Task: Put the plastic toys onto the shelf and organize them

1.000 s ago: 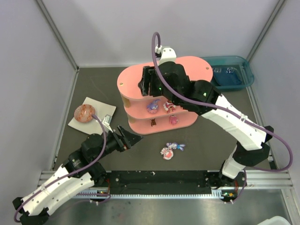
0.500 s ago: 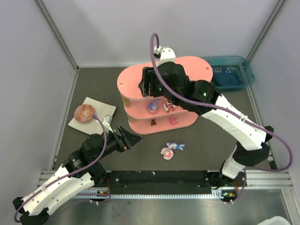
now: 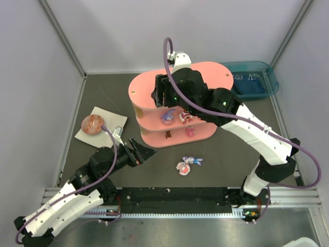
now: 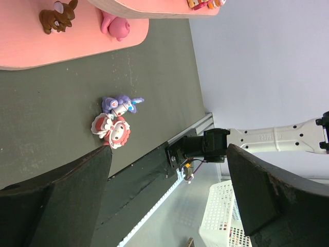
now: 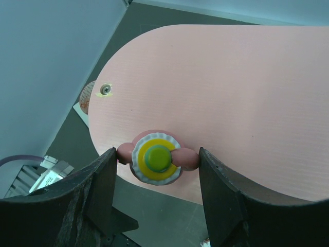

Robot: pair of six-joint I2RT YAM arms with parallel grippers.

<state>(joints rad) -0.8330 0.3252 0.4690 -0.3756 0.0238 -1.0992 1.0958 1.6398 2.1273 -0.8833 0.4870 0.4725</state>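
1. The right gripper (image 5: 157, 153) pinches a pink toy (image 5: 157, 158) at the edge of the top tier of the shelf (image 5: 241, 87).
2. The toy's long axis spans finger to finger, and its yellow disc faces the wrist camera.
3. The left gripper (image 4: 167, 154) is spread wide and empty.

Setting: robotics lab test cell. Evidence: plain pale panel walls (image 3: 205, 31), metal framing (image 3: 64, 40), dark-surfaced table (image 3: 226, 159), aluminium mounting rail (image 3: 308, 194), two white robot arms (image 3: 61, 206) bolted on.

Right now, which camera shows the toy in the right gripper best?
The right wrist view: the pink toy, yellow-and-green on top, sits between the fingers of the right gripper, over the shelf. In the top external view the right arm hides it; the left wrist view misses it.
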